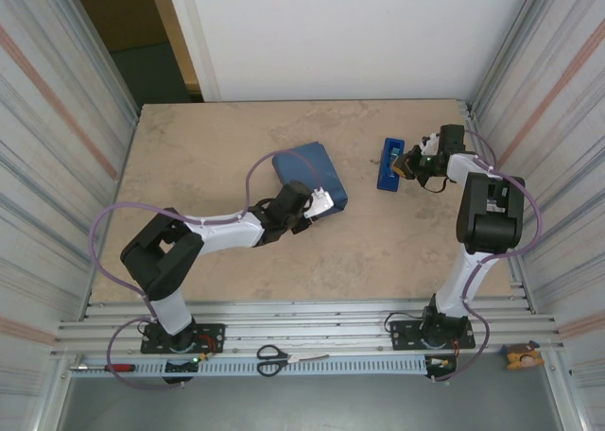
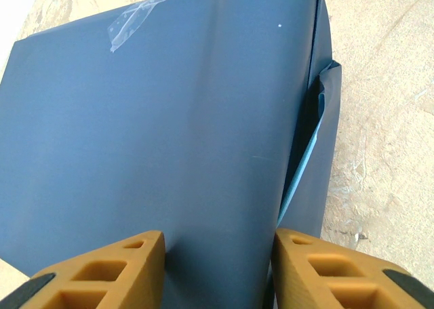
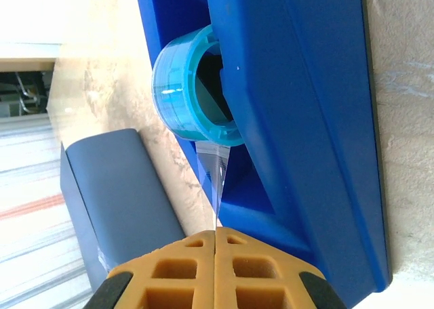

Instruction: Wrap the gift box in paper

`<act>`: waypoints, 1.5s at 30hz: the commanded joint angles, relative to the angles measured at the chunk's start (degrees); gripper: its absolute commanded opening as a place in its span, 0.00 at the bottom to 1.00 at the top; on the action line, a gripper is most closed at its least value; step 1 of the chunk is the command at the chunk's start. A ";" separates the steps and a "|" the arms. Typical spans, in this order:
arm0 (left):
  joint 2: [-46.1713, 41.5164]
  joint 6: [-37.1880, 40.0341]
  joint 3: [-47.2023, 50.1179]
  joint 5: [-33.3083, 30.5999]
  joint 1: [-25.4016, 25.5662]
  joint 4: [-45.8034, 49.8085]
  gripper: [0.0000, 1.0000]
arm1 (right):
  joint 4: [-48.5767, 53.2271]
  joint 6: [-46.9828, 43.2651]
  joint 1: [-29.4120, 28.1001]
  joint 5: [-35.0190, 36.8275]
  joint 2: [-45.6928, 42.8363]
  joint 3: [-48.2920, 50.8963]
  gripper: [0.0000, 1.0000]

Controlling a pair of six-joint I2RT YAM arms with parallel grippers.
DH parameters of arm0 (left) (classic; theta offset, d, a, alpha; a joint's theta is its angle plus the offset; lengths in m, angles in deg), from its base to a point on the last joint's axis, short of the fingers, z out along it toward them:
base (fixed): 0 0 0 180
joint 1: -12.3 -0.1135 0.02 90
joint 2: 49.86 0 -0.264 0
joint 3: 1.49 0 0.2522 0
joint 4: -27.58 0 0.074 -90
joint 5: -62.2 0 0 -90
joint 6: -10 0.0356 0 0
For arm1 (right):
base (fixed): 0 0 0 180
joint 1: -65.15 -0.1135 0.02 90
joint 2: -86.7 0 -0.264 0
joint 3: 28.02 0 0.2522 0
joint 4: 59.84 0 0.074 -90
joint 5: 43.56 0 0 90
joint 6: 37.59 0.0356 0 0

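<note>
The paper (image 1: 307, 171), slate blue side out, is folded into a parcel at the table's middle; the gift box is hidden inside it. My left gripper (image 1: 317, 204) is at the parcel's near left corner. In the left wrist view the paper (image 2: 169, 119) runs between the orange fingers of the left gripper (image 2: 217, 255), which touch it on both sides. A clear tape piece (image 2: 135, 21) sticks to its right edge. My right gripper (image 3: 215, 231) is shut on a clear tape strip (image 3: 217, 173) drawn from the roll (image 3: 193, 85) of the blue tape dispenser (image 3: 305, 119). In the top view, the right gripper (image 1: 408, 162) sits beside the dispenser (image 1: 388, 163).
Corrugated metal walls close in the table left and right. Scissors (image 1: 274, 358) and a red-handled screwdriver (image 1: 109, 366) lie on the rail in front of the arm bases. The wrapped parcel (image 3: 115, 194) shows behind the dispenser in the right wrist view.
</note>
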 commanded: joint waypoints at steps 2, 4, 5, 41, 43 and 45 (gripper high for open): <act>2.71 -1.46 1.35 1.39 0.42 6.31 0.44 | -0.99 2.77 0.41 -3.19 -1.76 -1.27 0.00; 2.58 -1.57 1.44 1.39 0.49 6.14 0.44 | -1.72 4.13 0.47 -4.40 -2.99 -1.03 0.00; 2.56 -1.55 1.52 1.32 0.49 6.09 0.44 | -1.87 4.74 0.47 -4.77 -3.69 -0.72 0.00; 2.71 -1.78 1.74 1.59 0.50 5.80 0.44 | -12.00 13.15 -1.16 -4.97 -17.62 25.51 0.00; 2.71 -1.71 1.79 1.57 0.50 5.80 0.44 | -12.00 13.01 -1.21 -4.35 -17.55 25.88 0.00; 2.71 -1.73 1.78 1.57 0.50 5.85 0.44 | -10.93 11.77 -1.21 -2.40 -17.03 25.80 0.00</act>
